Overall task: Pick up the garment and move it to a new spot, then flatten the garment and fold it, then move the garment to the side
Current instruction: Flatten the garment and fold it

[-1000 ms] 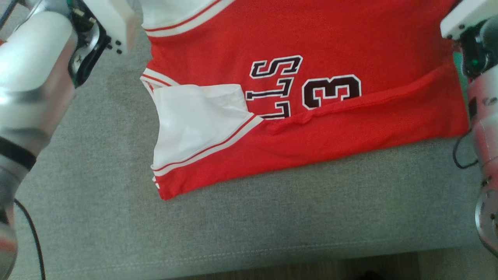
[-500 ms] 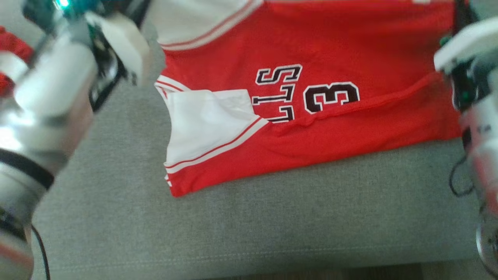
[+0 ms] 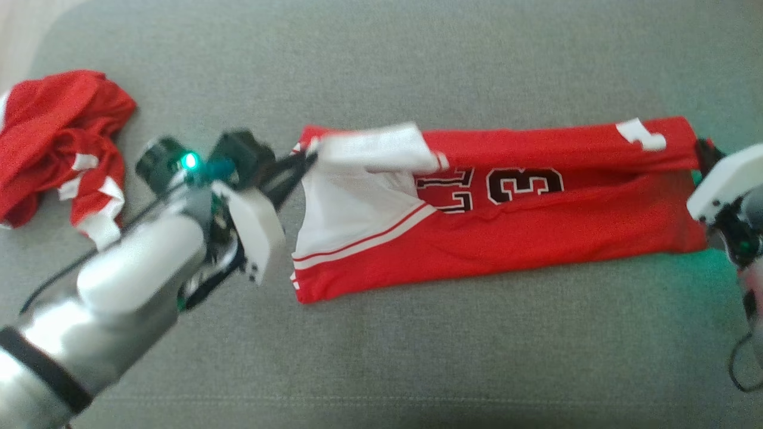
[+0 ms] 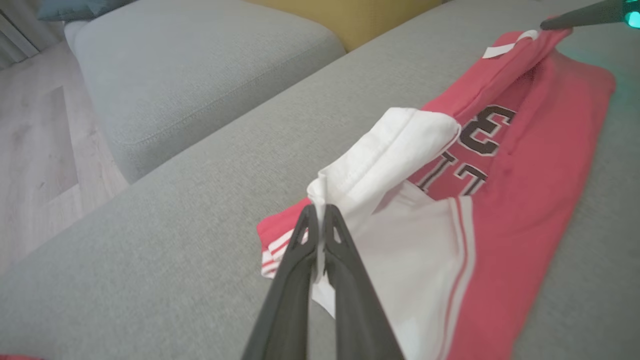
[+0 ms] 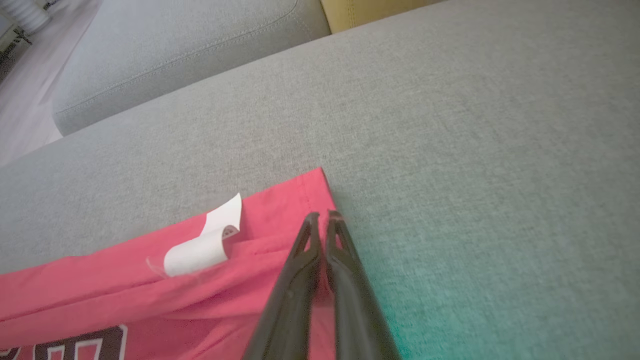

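- grey sofa seat (image 3: pixel 417 369) carries everything, plain flat fabric
- crumpled red cloth (image 3: pixel 56 137) with white patches sits at the seat's far left, well apart from the jersey
- left forearm (image 3: pixel 119 292) covers the stretch of seat between that cloth and the jersey in the head view
- left wrist view background: a second grey cushion (image 4: pixel 200 65), wood floor (image 4: pixel 35 150), some yellow upholstery (image 4: pixel 380 15)
- black cable (image 3: pixel 742 363) loops by the right arm at the frame edge, off the cloth
- jersey (image 3: pixel 536 238) lies lengthwise across the middle of the seat, red, black lettering and a number facing up, far long edge doubled over toward the near side
- left claw (image 4: pixel 317 212) is at the jersey's left end, pinched tight on the white panel edge; cloth there humps up off the seat
- right claw (image 5: pixel 320 216) is at the far right corner, fingers closed on the red hem; white tag (image 5: pixel 200 250) curls up just beside them
- the doubled edge runs between the two claws
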Motion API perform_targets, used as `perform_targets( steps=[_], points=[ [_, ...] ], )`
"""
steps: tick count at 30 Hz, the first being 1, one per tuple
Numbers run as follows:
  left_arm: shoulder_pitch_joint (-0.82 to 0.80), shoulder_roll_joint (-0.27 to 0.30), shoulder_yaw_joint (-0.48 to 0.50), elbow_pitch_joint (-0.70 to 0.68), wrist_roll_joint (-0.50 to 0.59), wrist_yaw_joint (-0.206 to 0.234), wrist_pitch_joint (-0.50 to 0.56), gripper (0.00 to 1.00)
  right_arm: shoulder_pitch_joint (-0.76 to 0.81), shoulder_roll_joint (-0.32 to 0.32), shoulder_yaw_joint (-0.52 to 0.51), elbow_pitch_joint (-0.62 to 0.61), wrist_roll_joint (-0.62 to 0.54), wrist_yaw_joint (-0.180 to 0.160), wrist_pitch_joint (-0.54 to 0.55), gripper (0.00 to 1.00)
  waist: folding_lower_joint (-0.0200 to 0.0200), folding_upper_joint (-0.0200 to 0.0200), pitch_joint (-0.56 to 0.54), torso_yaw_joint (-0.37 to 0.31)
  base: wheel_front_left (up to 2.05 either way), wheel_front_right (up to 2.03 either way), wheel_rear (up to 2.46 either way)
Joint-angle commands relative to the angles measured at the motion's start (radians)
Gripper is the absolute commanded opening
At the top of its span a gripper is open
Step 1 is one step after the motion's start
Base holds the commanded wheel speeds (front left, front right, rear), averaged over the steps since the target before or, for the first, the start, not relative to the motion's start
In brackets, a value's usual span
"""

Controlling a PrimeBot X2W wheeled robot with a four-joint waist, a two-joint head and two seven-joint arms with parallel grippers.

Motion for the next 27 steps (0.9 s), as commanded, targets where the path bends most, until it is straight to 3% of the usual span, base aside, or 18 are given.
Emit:
perform_targets(
  steps=[1, 10, 16, 20, 21, 22, 23, 24, 27],
  points=[
    [-0.021, 0.056, 0.034, -0.057, -0.009, 0.017, 0.018, 0.0, 0.012, -0.032, 0.024, -0.048, 0.018, -0.001, 0.016, 0.0, 0.0, -0.0001, -0.022, 0.011, 0.0, 0.0, 0.0],
    [0.099, 0.142, 0.002, -0.262, -0.032, 0.062, 0.159, 0.0, 0.124, -0.091, 0.068, -0.162, 0.08, -0.001, 0.145, 0.0, 0.0, -0.0001, -0.078, 0.01, 0.0, 0.0, 0.0],
    [0.142, 0.143, -0.005, -0.274, -0.029, 0.082, 0.18, 0.0, 0.174, -0.112, 0.093, -0.227, 0.089, -0.001, 0.229, 0.0, 0.0, -0.0001, -0.088, -0.001, 0.0, 0.0, 0.0],
    [0.177, 0.108, -0.011, -0.218, -0.014, 0.083, 0.178, 0.0, 0.222, -0.122, 0.108, -0.276, 0.074, -0.001, 0.282, 0.0, 0.0, -0.0001, -0.089, -0.011, 0.0, 0.0, 0.0],
    [0.181, 0.1, -0.011, -0.201, -0.01, 0.087, 0.173, 0.0, 0.228, -0.123, 0.104, -0.281, 0.065, -0.001, 0.282, 0.06, 0.0, -0.0001, -0.089, -0.014, 0.0, 0.0, 0.0],
    [0.185, 0.092, -0.011, -0.182, -0.004, 0.093, 0.163, 0.41, 0.233, -0.118, 0.098, -0.285, 0.059, -0.001, 0.283, 1.0, 0.0, -0.0001, -0.09, -0.017, 0.0, 0.0, 0.0],
    [0.19, 0.083, -0.011, -0.164, -0.001, 0.1, 0.152, 0.74, 0.238, -0.109, 0.089, -0.288, 0.061, -0.001, 0.284, 1.0, 0.0, -0.0001, -0.092, -0.02, 0.0, 0.0, 0.0],
    [0.196, 0.073, -0.008, -0.146, -0.002, 0.106, 0.14, 1.0, 0.242, -0.101, 0.079, -0.294, 0.06, -0.001, 0.277, 1.0, 0.0, -0.0001, -0.095, -0.022, 0.0, 0.0, 0.0],
    [0.215, 0.046, 0.009, -0.1, -0.013, 0.129, 0.097, 1.0, 0.254, -0.085, 0.056, -0.323, 0.038, -0.001, 0.231, 1.0, 0.0, -0.0001, -0.108, -0.026, 0.0, 0.0, 0.0]
  ],
)
